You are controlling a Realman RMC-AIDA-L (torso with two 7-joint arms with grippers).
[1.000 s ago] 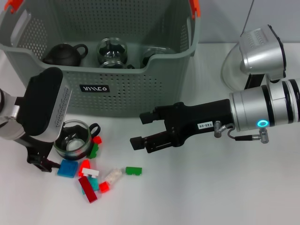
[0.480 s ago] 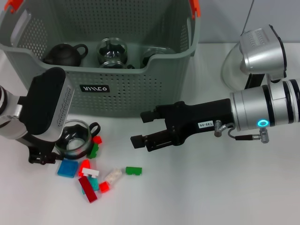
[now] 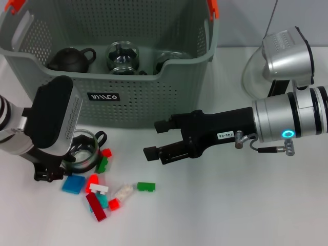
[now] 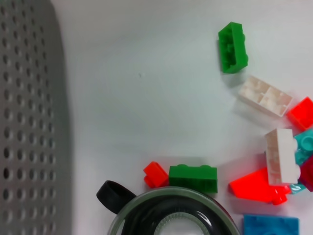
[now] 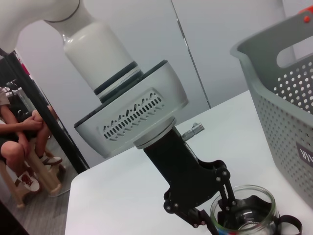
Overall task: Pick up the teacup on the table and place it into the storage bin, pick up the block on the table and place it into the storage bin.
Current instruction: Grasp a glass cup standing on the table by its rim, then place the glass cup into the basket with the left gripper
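While the head view is looking down on the white table (image 3: 246, 215), the left gripper (image 3: 51, 171) is hanging over the teacup (image 3: 84, 151), a small clear glass cup with a black handle that is standing just in front of the storage bin (image 3: 154, 95). The arm's body is covering most of the fingers, so I cannot tell whether they are parted or closed on the rim. The blocks (image 3: 102, 192) are lying in a loose scatter touching and just beside the cup. The right gripper (image 3: 148, 139) is hovering with its fingers spread and nothing between them, near the bin's front wall and well apart from the cup. Inside the bin a dark teapot (image 3: 69, 60) and glassware are already sitting.

In the left wrist view, the teacup (image 4: 171, 215) is filling the near edge, with a green block (image 4: 193, 177) and a small red block (image 4: 155, 174) pressing against its wall.

In the right wrist view, the left gripper (image 5: 215, 215) is reaching down at the teacup (image 5: 244, 210), one black finger appearing to dip inside the rim.

The cup is looking light, rigid, slick and breakable; pinching the wall across the rim seems safer than the thin handle, with a gentle squeeze. The blocks are light, hard plastic and should grip across their flat sides.
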